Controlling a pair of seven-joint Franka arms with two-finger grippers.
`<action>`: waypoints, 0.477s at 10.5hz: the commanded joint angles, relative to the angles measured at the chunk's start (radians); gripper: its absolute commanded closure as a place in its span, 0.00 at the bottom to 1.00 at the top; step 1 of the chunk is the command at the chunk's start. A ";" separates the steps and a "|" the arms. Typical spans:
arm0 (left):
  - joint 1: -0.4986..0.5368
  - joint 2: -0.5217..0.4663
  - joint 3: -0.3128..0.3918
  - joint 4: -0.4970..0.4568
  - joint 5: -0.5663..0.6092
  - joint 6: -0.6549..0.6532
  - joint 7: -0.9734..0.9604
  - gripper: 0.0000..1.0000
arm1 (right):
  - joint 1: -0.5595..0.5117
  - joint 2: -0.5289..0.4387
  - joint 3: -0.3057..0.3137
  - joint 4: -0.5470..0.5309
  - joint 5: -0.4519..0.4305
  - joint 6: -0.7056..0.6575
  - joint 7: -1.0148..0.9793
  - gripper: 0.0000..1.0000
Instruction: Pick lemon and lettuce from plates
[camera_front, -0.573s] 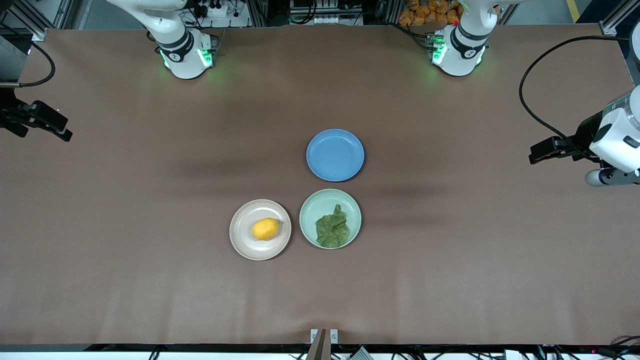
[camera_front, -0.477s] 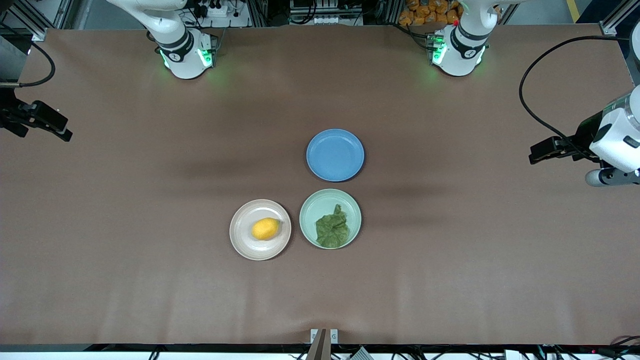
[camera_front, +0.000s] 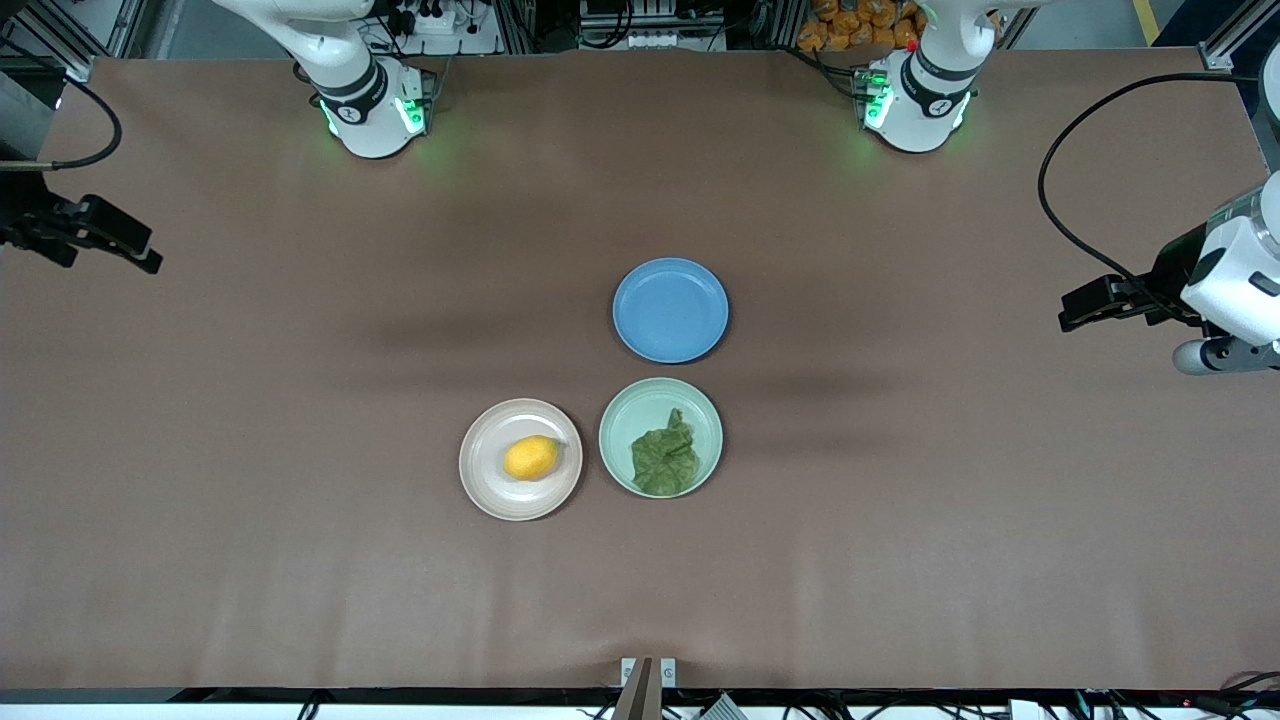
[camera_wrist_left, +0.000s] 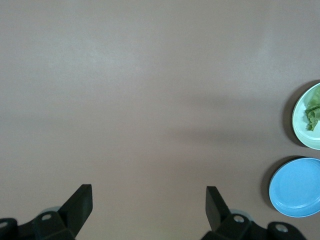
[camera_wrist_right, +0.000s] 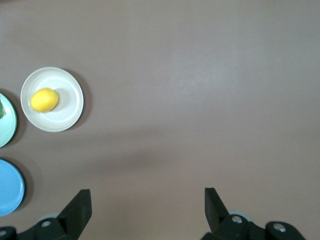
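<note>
The lemon (camera_front: 531, 458) lies on the beige-pinkish plate (camera_front: 487, 493). The lettuce (camera_front: 665, 461) lies on the pale mint plate (camera_front: 634, 401) beside it. My right gripper (camera_front: 148, 260) hangs open and empty, high over bare table at the right arm's end. Its wrist view (camera_wrist_right: 147, 196) shows the lemon (camera_wrist_right: 44, 99) on its plate (camera_wrist_right: 67, 117) far off. My left gripper (camera_front: 1072, 310) hangs open and empty, high over bare table at the left arm's end. Its wrist view (camera_wrist_left: 149, 194) shows the mint plate's edge (camera_wrist_left: 300, 127) with a bit of lettuce (camera_wrist_left: 313, 115).
An empty blue plate (camera_front: 670, 310) lies just farther from the front camera than the mint plate. It also shows in the left wrist view (camera_wrist_left: 296, 187) and the right wrist view (camera_wrist_right: 9, 187). Brown tabletop (camera_front: 300, 450) surrounds the three plates.
My right gripper has shifted slightly toward the middle of the table. The left gripper, the plates, the lemon and the lettuce have hardly moved.
</note>
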 joint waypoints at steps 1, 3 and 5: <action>0.005 -0.004 -0.001 0.002 -0.016 0.003 0.029 0.00 | 0.017 -0.012 0.010 -0.020 0.020 -0.044 -0.001 0.00; 0.000 0.001 -0.001 0.002 -0.016 0.007 0.029 0.00 | 0.020 0.000 0.010 -0.020 0.054 -0.055 0.003 0.00; 0.002 0.000 -0.001 0.002 -0.014 0.008 0.029 0.00 | 0.028 0.023 0.009 -0.020 0.077 -0.016 0.009 0.00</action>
